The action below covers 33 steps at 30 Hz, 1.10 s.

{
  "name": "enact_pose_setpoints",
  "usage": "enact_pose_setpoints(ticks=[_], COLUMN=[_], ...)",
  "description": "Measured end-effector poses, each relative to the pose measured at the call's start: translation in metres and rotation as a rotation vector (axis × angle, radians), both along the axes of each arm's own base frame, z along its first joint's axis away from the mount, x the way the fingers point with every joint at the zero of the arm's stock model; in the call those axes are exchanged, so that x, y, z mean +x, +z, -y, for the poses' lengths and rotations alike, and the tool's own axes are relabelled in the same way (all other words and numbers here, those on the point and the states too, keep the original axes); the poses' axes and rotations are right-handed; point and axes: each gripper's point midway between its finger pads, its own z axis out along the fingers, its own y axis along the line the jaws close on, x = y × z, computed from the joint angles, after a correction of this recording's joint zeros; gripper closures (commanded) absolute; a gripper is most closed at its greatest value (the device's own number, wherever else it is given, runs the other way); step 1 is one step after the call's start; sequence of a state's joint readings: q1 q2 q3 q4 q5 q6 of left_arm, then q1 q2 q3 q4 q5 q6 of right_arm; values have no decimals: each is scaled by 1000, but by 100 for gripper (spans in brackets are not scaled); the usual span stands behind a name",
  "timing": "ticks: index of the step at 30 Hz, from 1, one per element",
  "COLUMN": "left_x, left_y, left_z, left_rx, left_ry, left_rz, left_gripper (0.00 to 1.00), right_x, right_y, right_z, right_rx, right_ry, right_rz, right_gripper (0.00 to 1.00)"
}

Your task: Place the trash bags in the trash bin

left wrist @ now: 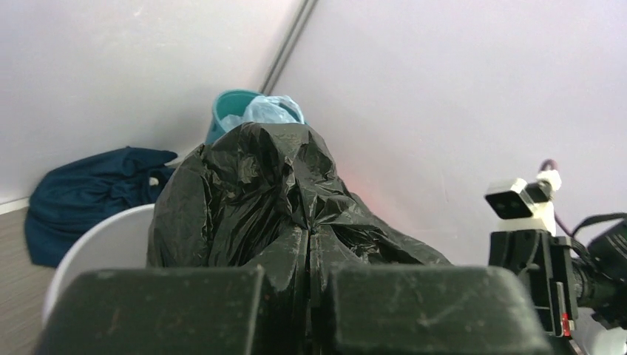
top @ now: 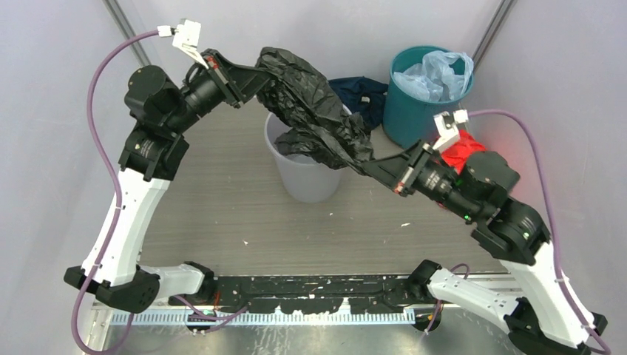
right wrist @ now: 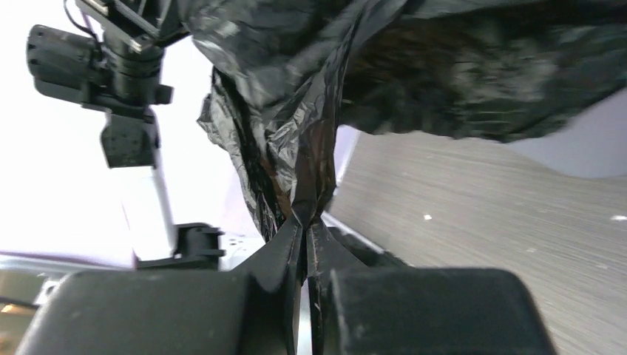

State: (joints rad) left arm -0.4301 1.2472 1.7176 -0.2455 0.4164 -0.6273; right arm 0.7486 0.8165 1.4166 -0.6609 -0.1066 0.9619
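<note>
At the left, we see the left gripper (top: 253, 80) raised near the far edge of the table (top: 222, 214), its jaws pressed together on one end of the bag (top: 314, 100). The bag hangs in the air and sags over the mouth of the bin (top: 307, 183), which stands mid-table toward the far edge. The right gripper (top: 373, 168) is clamped on the bag's other end. A teal bin (top: 410, 118) stands in the far right corner.
</note>
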Motion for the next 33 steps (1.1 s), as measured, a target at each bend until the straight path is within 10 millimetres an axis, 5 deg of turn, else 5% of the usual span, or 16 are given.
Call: enact_pose_setpoints(ticks=[5,11,17,19,24,29,33], left_x=[7,-1,-19,-27,-48,-65,-65], left_y=[3,-1,5,10,34,62,88], left_z=[-14,-8,0,3,5,5,7], left_rx=[2,7,2,-9,-79,-135,-160], left_ry=[36,-25,-116,-155,-263,-338,-360], left_rz=[0,-16,-14,-10,33,84,138], left_gripper=[100,100,100,100,100,100,100], right_x=[-6,-20,-15,-13,-13,-20,-19], right_y=[-7,28,33,34,46,79,84], right_z=[44,105,129,136,164,172,142], right_rx=[-93,-62,-85,-98,-109,-97,-116], right_ry=[-140,-332,-445,-479,-598,-605,-477], right_rz=[57,202,249,261,301,347,364], right_gripper=[92,92,91,87,54,41,39])
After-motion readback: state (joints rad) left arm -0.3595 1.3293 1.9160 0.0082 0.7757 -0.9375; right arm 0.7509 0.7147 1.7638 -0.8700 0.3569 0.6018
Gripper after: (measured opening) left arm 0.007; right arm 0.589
